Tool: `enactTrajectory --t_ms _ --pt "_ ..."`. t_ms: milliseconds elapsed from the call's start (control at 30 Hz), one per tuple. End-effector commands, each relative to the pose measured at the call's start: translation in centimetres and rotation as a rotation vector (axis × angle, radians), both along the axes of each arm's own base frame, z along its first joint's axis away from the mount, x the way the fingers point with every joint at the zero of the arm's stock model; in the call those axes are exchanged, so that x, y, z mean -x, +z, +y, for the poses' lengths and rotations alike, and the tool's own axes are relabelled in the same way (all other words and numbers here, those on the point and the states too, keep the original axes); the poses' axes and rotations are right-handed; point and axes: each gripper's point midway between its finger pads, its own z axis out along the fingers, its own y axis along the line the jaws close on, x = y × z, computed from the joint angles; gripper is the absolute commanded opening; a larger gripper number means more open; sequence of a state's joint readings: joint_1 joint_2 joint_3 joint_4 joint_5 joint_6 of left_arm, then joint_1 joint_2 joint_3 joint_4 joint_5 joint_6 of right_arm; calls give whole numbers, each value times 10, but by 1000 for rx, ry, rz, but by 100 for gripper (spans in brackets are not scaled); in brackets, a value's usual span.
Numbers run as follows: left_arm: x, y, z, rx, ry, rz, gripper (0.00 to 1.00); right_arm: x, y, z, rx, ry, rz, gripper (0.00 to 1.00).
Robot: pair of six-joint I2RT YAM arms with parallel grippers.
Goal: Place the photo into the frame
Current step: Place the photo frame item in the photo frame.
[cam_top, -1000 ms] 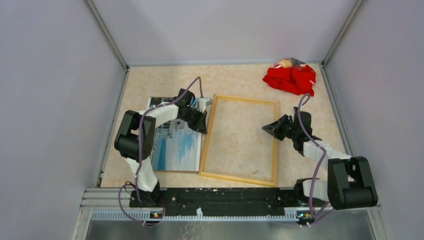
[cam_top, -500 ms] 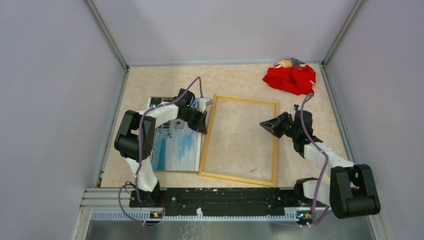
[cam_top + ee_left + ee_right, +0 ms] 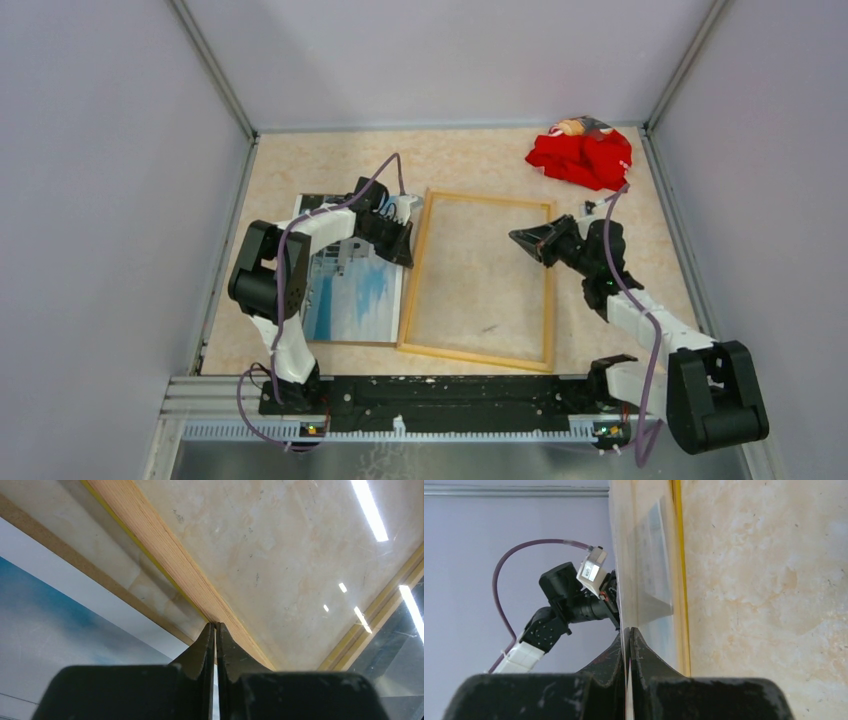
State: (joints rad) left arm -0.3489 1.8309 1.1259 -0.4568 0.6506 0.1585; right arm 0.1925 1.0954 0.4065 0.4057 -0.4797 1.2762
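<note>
While the photo [image 3: 352, 295] lies face up on a brown backing board [image 3: 350, 343] at the worktop's [image 3: 330, 165] left, the frame [image 3: 475, 357] lies just beside it, the tabletop showing through it. The left arm arches over the photo, the left gripper [image 3: 215, 626] nearly closed at the frame's left rail; any hold is unclear. The right arm reaches forward, the right gripper [image 3: 520, 238] closed tight above the right rail.
</note>
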Motion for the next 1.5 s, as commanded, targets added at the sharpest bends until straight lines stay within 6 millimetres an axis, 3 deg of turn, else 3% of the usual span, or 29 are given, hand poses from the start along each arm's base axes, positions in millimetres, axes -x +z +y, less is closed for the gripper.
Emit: enactTrajectory --t_ms 0,600,1033,1467 --pt "-1 7 -13 54 -32 -22 7 6 15 16 -45 64 -23 0" --pt "0 7 -14 58 -35 -23 6 -1 2 10 -83 -26 36 0" --pt "1 8 -16 75 -42 -19 4 -4 3 29 -123 5 50 0" --pt "4 5 -16 82 -49 -20 1 -25 23 37 -150 -31 46 0"
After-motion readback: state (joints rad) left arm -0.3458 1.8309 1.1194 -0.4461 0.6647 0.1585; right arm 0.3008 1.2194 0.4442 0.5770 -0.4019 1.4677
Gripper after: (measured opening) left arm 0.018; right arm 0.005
